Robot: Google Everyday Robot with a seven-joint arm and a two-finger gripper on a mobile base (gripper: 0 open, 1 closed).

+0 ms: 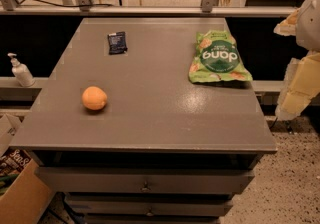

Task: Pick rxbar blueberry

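The rxbar blueberry (117, 43) is a small flat dark navy wrapper with pale print. It lies flat on the grey table (150, 118), at the far left of the top. My gripper (296, 88) is a pale, blurred shape at the right edge of the view, beyond the table's right side. It is far from the bar and holds nothing that I can see.
A large green "dang" snack bag (218, 58) lies at the far right of the table. A round orange fruit (94, 98) sits at the left front. A white pump bottle (21, 71) stands on a ledge to the left. A cardboard box (15, 188) sits on the floor at lower left. Drawers (145, 183) are below the tabletop.
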